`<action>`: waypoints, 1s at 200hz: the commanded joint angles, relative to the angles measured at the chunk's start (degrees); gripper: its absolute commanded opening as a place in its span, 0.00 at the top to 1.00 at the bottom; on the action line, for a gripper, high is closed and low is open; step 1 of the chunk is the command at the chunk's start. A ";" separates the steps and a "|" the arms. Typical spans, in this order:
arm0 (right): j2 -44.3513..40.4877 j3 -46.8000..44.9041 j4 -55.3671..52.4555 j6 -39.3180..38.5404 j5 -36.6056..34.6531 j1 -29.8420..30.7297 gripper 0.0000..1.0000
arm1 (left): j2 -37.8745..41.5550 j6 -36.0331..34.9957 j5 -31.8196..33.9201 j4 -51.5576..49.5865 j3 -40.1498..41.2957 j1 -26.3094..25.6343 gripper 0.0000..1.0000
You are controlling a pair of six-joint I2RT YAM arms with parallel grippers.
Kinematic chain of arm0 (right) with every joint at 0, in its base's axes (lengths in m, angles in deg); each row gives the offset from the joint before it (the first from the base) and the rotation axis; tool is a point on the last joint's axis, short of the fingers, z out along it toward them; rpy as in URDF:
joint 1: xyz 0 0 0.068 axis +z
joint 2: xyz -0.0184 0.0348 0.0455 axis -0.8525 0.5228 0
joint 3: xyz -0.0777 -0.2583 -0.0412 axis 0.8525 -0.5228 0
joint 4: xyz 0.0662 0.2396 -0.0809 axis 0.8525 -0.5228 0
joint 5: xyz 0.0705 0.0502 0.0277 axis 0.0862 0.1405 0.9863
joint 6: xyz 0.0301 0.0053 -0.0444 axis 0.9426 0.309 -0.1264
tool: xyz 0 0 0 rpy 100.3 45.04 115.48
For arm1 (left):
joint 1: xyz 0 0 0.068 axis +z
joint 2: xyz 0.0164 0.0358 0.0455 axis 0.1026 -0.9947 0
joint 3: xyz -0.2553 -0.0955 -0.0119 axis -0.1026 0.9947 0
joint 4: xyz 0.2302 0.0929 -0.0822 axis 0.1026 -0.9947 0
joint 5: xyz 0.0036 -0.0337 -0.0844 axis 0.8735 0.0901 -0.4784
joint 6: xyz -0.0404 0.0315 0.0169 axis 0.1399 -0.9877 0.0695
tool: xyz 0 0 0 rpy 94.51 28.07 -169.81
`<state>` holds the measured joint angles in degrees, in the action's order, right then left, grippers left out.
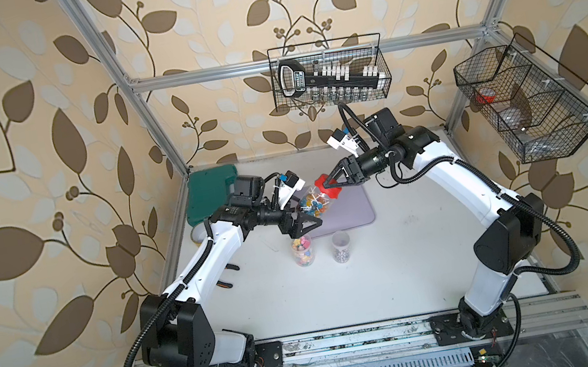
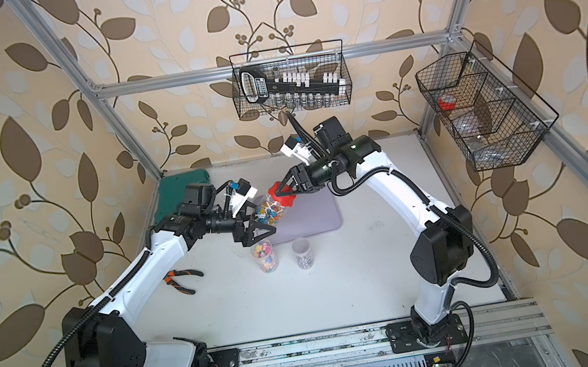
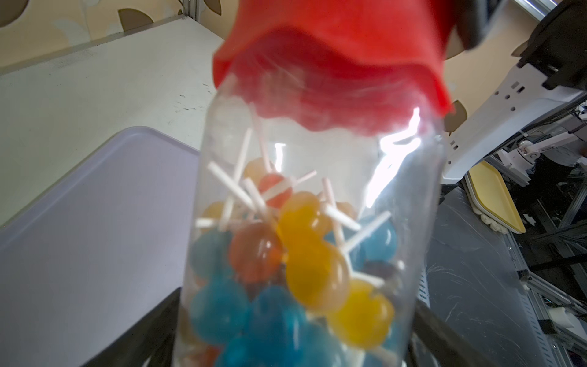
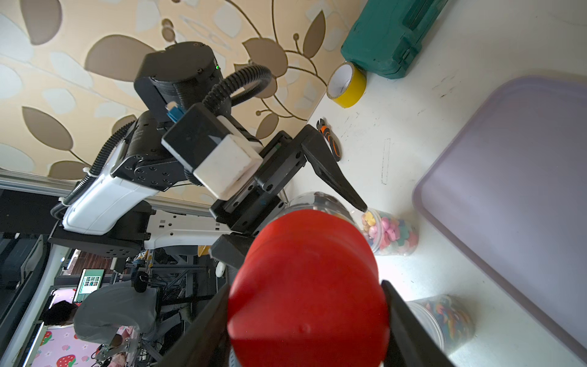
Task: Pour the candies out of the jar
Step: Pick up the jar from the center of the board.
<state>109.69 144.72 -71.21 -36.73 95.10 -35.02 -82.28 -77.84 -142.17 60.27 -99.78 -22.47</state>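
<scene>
While the jar is lifted off the table (image 1: 381, 279), left gripper (image 1: 309, 217): black jaws open around the jar's lower body. They do not yet carry its weight or brace it against twist.
Jar (image 1: 310, 206): clear, smooth plastic cylinder. It is held tilted in the air over the end of the tray nearer the left arm, with its mouth toward the right arm.
Candies (image 3: 314, 270): round, glossy lollipops in blue, yellow and orange on thin white sticks. All are inside the jar, heaped toward its base.
Red lid (image 3: 333, 63): matte plastic with a wavy, lobed skirt that offers purchase. It is seated on the jar mouth.
Right gripper (image 4: 306, 330): jaws clamped on opposite sides of the red lid, judged to be positioned for unscrewing.
Tray (image 1: 361, 209): flat lavender plastic with rounded corners and a low raised rim. It is judged to be the catch surface for the pour.
Task status: judged to be at lid removal, with nothing poured yet.
</scene>
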 commanded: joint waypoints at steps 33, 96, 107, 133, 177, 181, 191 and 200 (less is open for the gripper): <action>0.88 2.57 0.42 -0.71 3.20 -0.23 0.64 | 0.33 -1.72 -2.06 -0.43 -1.94 -0.60 0.06; 0.60 1.92 0.05 -1.15 3.17 -0.21 0.64 | 0.71 -1.90 -2.01 -0.48 -1.93 -0.58 0.16; 0.52 2.02 -0.09 -1.15 3.20 -0.22 0.64 | 0.73 -1.96 -1.93 -0.65 -2.02 -0.56 0.19; 0.47 1.77 -0.33 -1.41 3.10 -0.17 0.64 | 0.96 -2.18 -1.76 -0.99 -2.11 -0.56 0.32; 0.39 1.55 -0.50 -1.50 3.07 -0.20 0.64 | 1.18 -2.42 -1.48 -1.10 -2.20 -0.56 0.36; 0.45 1.56 -0.45 -1.55 3.03 -0.17 0.63 | 1.19 -2.43 -1.48 -1.14 -2.20 -0.56 0.36; 0.46 1.53 -0.62 -1.50 3.00 -0.23 0.61 | 1.14 -2.43 -1.48 -1.10 -2.21 -0.56 0.37; 0.46 1.52 -0.63 -1.50 2.94 -0.21 0.59 | 1.14 -2.42 -1.48 -1.18 -2.21 -0.56 0.38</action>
<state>110.33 144.87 -71.80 -37.00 95.85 -35.04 -82.28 -79.22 -142.26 59.57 -99.78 -22.47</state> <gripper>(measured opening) 0.593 0.733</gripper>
